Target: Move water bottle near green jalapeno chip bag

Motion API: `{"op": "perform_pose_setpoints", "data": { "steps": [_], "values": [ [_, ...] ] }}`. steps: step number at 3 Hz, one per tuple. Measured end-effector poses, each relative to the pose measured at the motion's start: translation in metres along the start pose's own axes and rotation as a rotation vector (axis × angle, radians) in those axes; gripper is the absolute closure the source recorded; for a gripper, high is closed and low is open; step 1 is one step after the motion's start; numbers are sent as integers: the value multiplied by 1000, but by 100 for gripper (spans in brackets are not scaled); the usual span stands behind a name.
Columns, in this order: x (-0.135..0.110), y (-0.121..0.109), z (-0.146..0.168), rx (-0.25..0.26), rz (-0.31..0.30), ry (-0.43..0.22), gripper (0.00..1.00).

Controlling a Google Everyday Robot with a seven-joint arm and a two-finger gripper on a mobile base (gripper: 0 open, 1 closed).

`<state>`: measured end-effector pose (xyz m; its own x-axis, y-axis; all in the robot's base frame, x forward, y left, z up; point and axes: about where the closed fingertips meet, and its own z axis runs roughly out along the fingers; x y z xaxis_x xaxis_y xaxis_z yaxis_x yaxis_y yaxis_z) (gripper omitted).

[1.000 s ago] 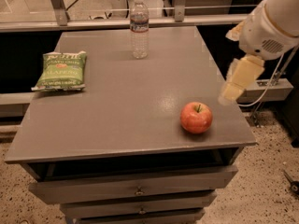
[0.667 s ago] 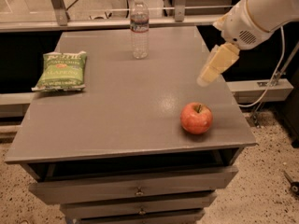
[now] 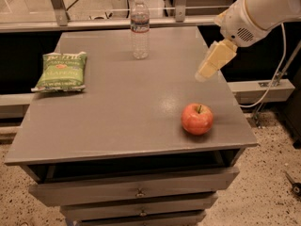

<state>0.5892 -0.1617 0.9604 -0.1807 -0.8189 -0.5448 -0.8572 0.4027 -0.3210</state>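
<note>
Bottle (image 3: 140,29): upright at the table's (image 3: 117,121) far edge, 12 o'clock on the top, well apart from the gripper (image 3: 205,73) and at its 10 o'clock; bag (image 3: 61,71) flat near the left edge, at the gripper's 9 o'clock, well apart from the bottle. Gripper: pale, angled down-left over the table's right side at 3 o'clock, touching nothing, apple (image 3: 197,118) at its 6 o'clock; fully open. Arm cut off by the top-right corner.

The green jalapeno chip bag (image 3: 60,72) reads "Jalapeno".
</note>
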Motion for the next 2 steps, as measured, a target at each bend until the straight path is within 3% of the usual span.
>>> {"op": "perform_pose_setpoints", "data": {
  "steps": [1,2],
  "values": [
    [-19,-10,22,19,41,-74,0],
    [-48,-32,61,55,94,-195,0]
  ]
}}
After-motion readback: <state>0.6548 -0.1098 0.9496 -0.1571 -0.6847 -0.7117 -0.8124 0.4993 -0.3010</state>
